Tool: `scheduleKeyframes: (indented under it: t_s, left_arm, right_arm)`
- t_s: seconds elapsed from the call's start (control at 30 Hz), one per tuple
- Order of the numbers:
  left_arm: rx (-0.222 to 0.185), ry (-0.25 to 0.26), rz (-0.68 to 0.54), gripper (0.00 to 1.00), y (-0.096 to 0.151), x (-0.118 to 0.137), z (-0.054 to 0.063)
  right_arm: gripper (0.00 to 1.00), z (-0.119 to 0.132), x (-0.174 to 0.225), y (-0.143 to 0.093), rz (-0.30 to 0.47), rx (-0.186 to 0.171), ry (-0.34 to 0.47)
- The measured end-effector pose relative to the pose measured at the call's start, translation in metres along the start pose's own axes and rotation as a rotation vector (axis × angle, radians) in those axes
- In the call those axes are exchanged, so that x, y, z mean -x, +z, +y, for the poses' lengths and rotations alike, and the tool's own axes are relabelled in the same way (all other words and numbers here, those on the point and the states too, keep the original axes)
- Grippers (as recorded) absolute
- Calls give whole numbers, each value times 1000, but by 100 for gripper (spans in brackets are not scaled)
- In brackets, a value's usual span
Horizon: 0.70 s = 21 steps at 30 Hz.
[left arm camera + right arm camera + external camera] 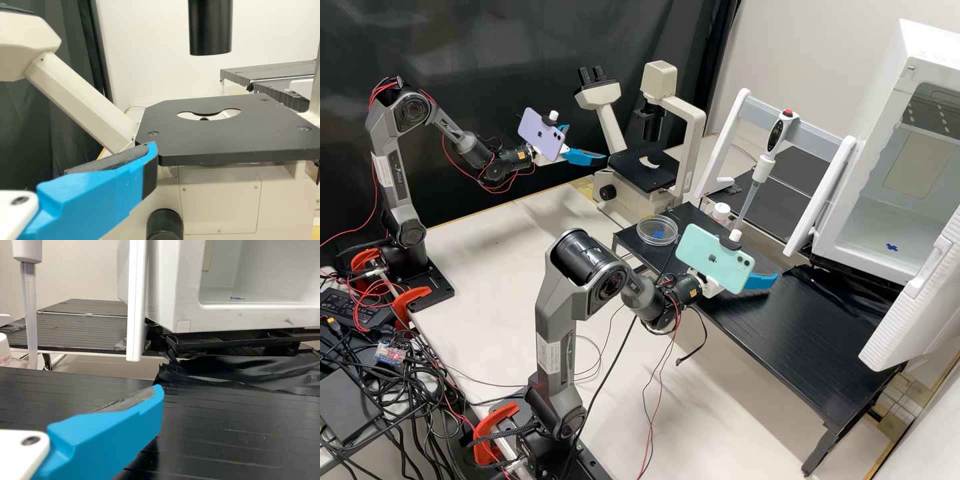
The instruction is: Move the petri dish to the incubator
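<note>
One petri dish (657,230): clear, round, shallow, lying flat at the corner of the black desk (800,340), near the microscope (667,75); a blue mark shows through it.

Two end effectors, mine. Left end effector (588,143): spread, nothing between the fingers, beside the microscope. Right end effector (757,265): likewise spread and unladen, over the desk on the incubator side of the dish.

One incubator (879,133): door (913,313) swung open, blue cross (892,247) on its floor, which I judge to be the target.

Step in hand, by my judgement: picking up the dish. Recommended handling: bring the right end effector back to the dish, fingers astride the side wall, low and level. Close evenly, only until the wall is held; smooth plastic may slip or flex under a hard squeeze. Whether a loose lid sits on top, I cannot tell; carry it flat regardless.

Hazards: one upright pipette (768,160), one white-capped bottle (721,212), both near the dish; also the incubator's lower lip, to be cleared before lowering.
</note>
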Motion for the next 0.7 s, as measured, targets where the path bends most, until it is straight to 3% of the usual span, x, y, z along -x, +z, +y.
scheduleKeyframes:
  t_s: [0.33, 0.5, 0.6, 0.7]
  left_arm:
    - [0, 0, 0, 100, 0, 0, 0]
    - [0, 0, 0, 100, 0, 0, 0]
    - [0, 0, 0, 100, 0, 0, 0]
    - [0, 0, 0, 100, 0, 0, 0]
  right_arm:
    - [100, -1, 4, 0, 3, 0, 3]
    - [100, 0, 29, -3, 24, -41, -2]
    - [100, -6, 53, -20, 121, -65, 0]
    - [100, -14, 77, -37, 237, -59, -19]
